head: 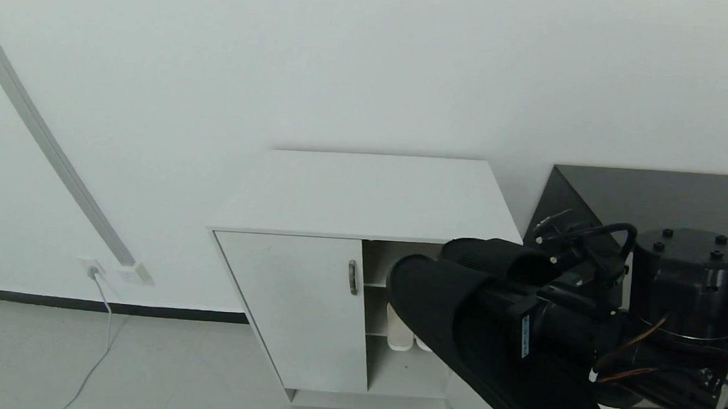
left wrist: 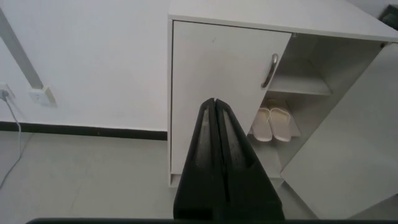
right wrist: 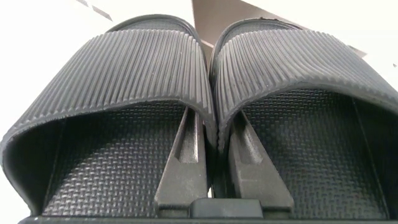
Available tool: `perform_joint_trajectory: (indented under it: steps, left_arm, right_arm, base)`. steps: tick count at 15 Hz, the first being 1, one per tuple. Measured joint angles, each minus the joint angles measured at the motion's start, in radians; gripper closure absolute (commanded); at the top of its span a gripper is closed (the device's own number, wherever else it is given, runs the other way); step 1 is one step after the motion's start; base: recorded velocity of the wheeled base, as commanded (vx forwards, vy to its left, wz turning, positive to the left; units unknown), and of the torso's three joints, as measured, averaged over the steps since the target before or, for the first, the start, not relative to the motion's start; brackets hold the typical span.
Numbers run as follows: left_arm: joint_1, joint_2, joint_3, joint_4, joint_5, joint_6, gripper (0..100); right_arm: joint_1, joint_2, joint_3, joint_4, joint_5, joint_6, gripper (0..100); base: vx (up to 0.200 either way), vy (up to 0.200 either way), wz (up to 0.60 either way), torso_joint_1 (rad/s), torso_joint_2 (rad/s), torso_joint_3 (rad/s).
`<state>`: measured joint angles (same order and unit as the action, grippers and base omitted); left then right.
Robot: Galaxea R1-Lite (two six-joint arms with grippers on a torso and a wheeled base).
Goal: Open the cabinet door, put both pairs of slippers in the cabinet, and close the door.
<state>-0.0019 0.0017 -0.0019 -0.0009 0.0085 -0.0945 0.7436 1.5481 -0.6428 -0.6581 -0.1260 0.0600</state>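
Jaws of the right gripper are clamped on the black slippers; jaws of the left gripper are pressed together with nothing between them.

In the right wrist view, two fingers are seen inside the black slippers, one in each, and the inner sides are pinched together. In the head view, the pair is held up in front of the white cabinet, near its open side; the left door is shut. In the left wrist view, the white slippers are seen side by side on a low shelf inside, and the right door is swung open. In the head view they are partly hidden by the black pair.
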Motion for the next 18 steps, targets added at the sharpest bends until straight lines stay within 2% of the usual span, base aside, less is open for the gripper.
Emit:
perform_joint_trajectory:
  steps: [10,18]
  left_arm:
    - [0.001,0.0,0.0,0.0,0.0,-0.001,100]
    - [0.0,0.0,0.0,0.0,0.0,0.0,100]
  right_arm:
    - [0.0,0.001,0.028,-0.008,0.006,-0.029,100]
    - [0.0,0.02,0.032,-0.019,0.003,-0.03,100]
  base:
    - [0.0,0.0,0.0,-0.005,0.01,0.005]
    - [0.0,0.0,0.0,-0.181,0.42,0.232]
